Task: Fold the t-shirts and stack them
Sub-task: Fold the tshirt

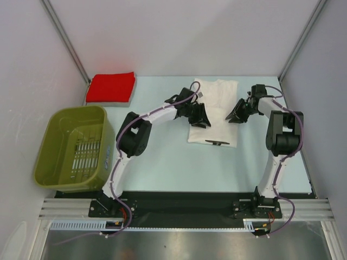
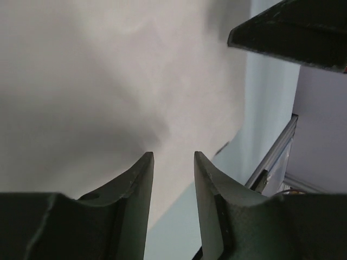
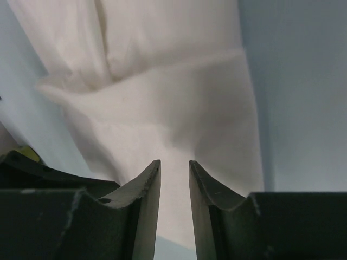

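Olive-green basket (image 1: 42, 162) noted at the near left of the worktop (image 1: 173, 168), upright, well apart from the white shirt.

Left end effector (image 2: 173, 157) is positioned over the left edge of the white t-shirt (image 1: 216, 100). Its fingers (image 2: 142, 181) are parted by a narrow gap, and nothing is seen clamped between them.

Right end effector (image 3: 174, 162) is held at the shirt's right edge. Its fingers (image 3: 203, 181) are likewise narrowly parted, with cloth seen below the gap and none gripped.

The white t-shirt is laid flat mid-worktop, folded to a long rectangle between the two end effectors. A small black mark (image 1: 217, 142) is seen at its near edge.

The red t-shirt (image 1: 111, 86) is recorded folded at the far left corner, lying on a grey layer (image 1: 108, 102), well apart from the white one.
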`<action>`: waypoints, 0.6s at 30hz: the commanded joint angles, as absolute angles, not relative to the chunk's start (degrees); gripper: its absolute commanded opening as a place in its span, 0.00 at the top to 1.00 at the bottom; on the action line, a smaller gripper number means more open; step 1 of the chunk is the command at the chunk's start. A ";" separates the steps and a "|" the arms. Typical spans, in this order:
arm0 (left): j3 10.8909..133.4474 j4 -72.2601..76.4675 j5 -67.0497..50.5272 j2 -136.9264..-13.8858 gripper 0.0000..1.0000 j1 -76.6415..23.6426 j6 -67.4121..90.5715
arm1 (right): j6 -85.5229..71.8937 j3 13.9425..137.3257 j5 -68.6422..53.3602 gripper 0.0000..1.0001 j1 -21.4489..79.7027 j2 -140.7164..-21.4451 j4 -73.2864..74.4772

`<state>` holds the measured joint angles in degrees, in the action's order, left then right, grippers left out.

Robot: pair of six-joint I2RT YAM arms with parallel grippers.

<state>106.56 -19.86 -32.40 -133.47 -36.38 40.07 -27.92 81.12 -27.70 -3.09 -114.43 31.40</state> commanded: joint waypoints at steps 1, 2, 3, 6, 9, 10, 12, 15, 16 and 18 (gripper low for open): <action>111.53 -20.21 -32.97 -133.70 0.59 -34.63 38.94 | -27.08 90.24 -28.66 0.67 -4.92 -120.22 28.28; 110.23 -20.91 -32.00 -132.46 0.57 -34.63 37.89 | -25.42 96.01 -28.22 0.67 -5.27 -121.97 32.13; 109.08 -22.14 -30.43 -130.71 0.55 -34.63 35.53 | -24.79 98.50 -27.69 0.67 -5.88 -124.17 34.26; 103.20 -25.21 -28.92 -124.29 0.46 -34.54 31.83 | -23.56 103.52 -25.93 0.59 -6.33 -124.37 39.10; 94.68 -25.66 -29.44 -117.96 0.40 -34.36 30.33 | -23.55 101.45 -23.56 0.44 -5.98 -120.44 42.89; 92.74 -25.66 -29.53 -116.47 0.38 -34.28 29.97 | -23.64 99.69 -23.21 0.41 -5.72 -118.93 42.98; 88.08 -25.84 -30.14 -113.48 0.35 -34.19 28.92 | -24.08 95.21 -23.03 0.32 -5.63 -115.68 41.93; 84.03 -26.10 -32.60 -112.41 0.29 -33.93 28.74 | -24.08 87.12 -24.43 0.29 -6.15 -110.14 40.08; 83.33 -26.19 -33.74 -112.33 0.29 -33.66 29.09 | -23.91 83.45 -24.87 0.28 -6.24 -107.78 39.82; 81.39 -26.28 -33.84 -112.50 0.30 -33.40 29.88 | -23.29 80.35 -24.79 0.28 -6.77 -105.57 39.46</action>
<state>84.20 -25.41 -31.81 -113.43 -33.87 31.22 -24.45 84.93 -24.51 -6.11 -110.69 39.03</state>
